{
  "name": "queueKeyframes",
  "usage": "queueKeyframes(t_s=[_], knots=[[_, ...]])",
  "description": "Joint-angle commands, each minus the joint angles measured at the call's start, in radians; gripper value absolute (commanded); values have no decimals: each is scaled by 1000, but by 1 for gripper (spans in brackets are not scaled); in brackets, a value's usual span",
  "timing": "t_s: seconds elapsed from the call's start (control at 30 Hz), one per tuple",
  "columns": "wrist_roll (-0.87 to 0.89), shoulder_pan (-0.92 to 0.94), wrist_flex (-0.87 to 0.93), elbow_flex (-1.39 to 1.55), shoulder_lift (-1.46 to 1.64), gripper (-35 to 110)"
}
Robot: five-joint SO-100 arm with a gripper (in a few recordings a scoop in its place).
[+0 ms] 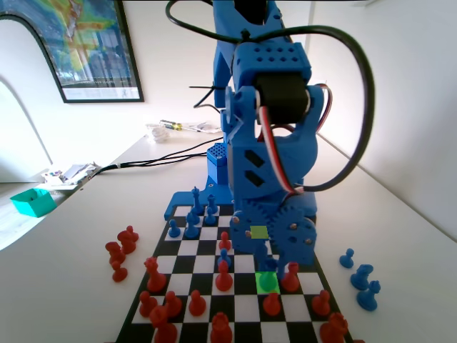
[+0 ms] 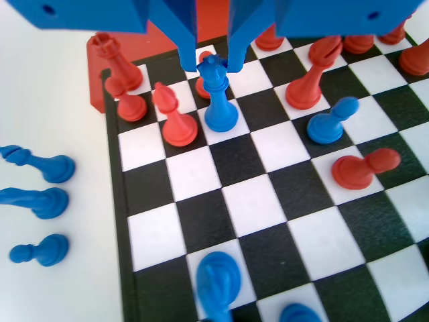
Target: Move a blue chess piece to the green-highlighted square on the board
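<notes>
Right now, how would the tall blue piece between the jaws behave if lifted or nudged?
The blue piece looks like hard moulded plastic, so probably stiff and light. Tall on a small base, it may tip if nudged. The gripper straddles only its crown, so it might swing.

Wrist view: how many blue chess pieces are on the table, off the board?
3, all on the table left of the board: one uppermost, one in the middle, a pawn lowest. More may be outside the picture.
</notes>
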Motion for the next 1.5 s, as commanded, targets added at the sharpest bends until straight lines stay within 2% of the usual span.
queueKeyframes(t_s=[0.0, 0.3, 0.63, 0.93, 1.13, 1.47], knots=[[-17, 0, 0, -14, 57, 12], [-38, 11, 63, -3, 152, 14], [-61, 5, 212, -23, 288, 12], [-120, -5, 476, -91, 506, 1], [-138, 2, 617, -130, 657, 1], [-235, 0, 956, -272, 888, 1]])
